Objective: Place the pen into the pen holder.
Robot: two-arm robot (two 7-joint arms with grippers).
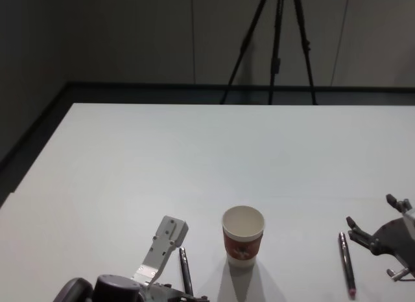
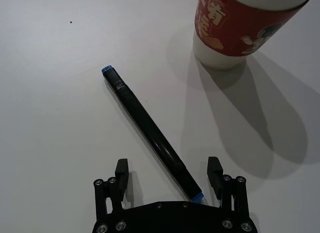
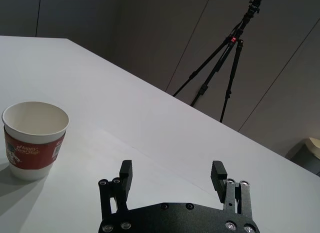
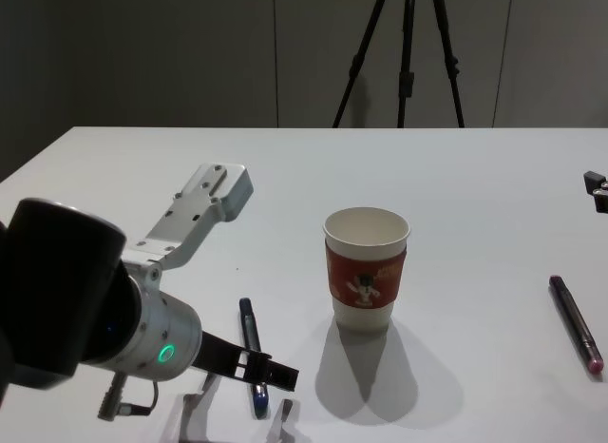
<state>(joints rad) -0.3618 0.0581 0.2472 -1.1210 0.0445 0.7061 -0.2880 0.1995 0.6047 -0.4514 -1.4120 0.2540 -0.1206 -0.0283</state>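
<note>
**A:** What is closest to the robot?
**B:** The left gripper (image 2: 168,165). Its 2 black fingers are spread wide, 1 on each side of the pen's near end. It is not pinching the pen.

**A:** What does the pen look like?
**B:** The pen (image 2: 150,130) is thin, black and shiny, with 2 blue ends. It lies flat by the table's near edge, just left of the pen holder and not touching it.

**A:** And the pen holder?
**B:** The pen holder (image 1: 243,240) is a round white paper cup with a red sleeve. It stands upright with its top open.

**A:** Anything else nearby?
**B:** A second dark pen (image 1: 346,263) with a pink tip lies well off to the right. The right gripper (image 3: 172,167) is just beside it, fingers spread too.

**A:** And farther out?
**B:** The smooth white table (image 1: 194,153) runs wide and flat to its far edge. Past that edge, a black tripod (image 1: 275,43) stands by a dark wall.
</note>
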